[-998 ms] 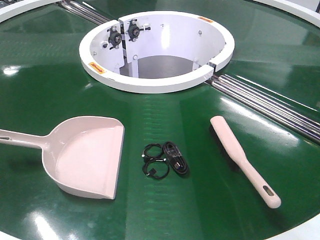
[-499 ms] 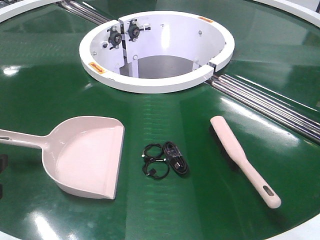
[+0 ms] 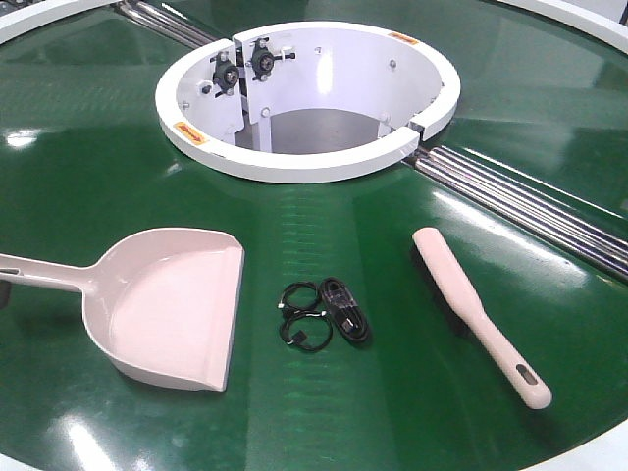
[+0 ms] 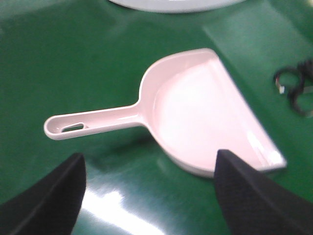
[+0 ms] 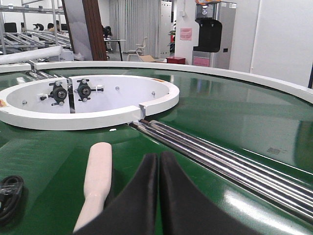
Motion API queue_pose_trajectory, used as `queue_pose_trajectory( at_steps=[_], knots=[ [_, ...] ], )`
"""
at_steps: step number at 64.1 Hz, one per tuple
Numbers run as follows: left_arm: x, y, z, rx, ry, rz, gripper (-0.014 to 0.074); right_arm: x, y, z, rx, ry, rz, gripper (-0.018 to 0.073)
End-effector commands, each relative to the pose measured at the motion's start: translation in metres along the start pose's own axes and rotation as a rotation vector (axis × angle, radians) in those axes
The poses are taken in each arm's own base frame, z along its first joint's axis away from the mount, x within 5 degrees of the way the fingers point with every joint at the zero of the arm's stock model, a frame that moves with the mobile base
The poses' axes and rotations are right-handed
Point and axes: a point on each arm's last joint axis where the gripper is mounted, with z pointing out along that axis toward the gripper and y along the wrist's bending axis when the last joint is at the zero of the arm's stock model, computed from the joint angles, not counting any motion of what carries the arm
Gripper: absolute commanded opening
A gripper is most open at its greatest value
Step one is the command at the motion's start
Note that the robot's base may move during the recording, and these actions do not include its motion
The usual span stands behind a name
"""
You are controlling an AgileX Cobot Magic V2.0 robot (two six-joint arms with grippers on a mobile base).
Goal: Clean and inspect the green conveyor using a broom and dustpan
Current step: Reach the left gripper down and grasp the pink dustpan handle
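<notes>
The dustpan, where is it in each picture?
Front view: the dustpan lies at the lower left, handle toward the left edge.
Left wrist view: the dustpan fills the middle, handle pointing left.
Right wrist view: not in it.
Shared landmark: the white ring, top middle in front, a sliver at the top edge in left wrist, left side in right wrist.

The right gripper (image 5: 158,161) has its two black fingers pressed together with nothing between them, low over the green conveyor (image 5: 234,112). Just left of the fingers lies the broom (image 5: 97,178), pale pink, with its narrow handle nearer to the camera. A black cable (image 5: 10,193) is at the lower left edge. On the right, silver metal rollers (image 5: 210,152) run in a seam toward the white hub (image 5: 83,115), which carries two dark bearings (image 5: 59,93) on its inner wall.
</notes>
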Motion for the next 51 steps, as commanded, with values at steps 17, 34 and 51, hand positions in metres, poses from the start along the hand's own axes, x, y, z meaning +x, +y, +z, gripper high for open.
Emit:
queue_pose_trajectory(
  at_steps=[17,34,51],
  knots=[
    [-0.088,0.029,0.034,0.082,0.251,0.517,0.0482,-0.006,-0.001,-0.001,0.009,-0.078,-0.016,-0.0008],
    [-0.102,0.033,0.103,0.185,0.312,0.814,0.0482,-0.006,-0.001,-0.001,0.009,-0.078,-0.016,-0.0008],
    [-0.087,0.033,0.143,0.283,0.469,1.059,0.0482,-0.006,-0.001,-0.001,0.009,-0.078,-0.016,-0.0008]
  ],
)
